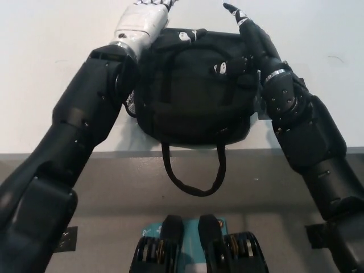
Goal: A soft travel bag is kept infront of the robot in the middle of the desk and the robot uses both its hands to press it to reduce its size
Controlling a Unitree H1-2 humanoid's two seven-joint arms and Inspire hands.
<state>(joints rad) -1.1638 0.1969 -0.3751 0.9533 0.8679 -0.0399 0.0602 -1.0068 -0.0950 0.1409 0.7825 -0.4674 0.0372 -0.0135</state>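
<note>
Black fabric travel bag (193,91) sits mid-surface (45,57), one strap loop hanging over the near edge. Left robot hand (149,4) (fingers cropped, untellable) and right robot hand (242,23), fingers extended flat, flank it; push inward evenly so it compresses without sliding.

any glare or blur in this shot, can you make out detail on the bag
Head view: even light, no strong glare on the white desk; the black bag reads as a dark mass with little detail; left hand is cut off at the top edge; right hand looks slightly soft.
</note>
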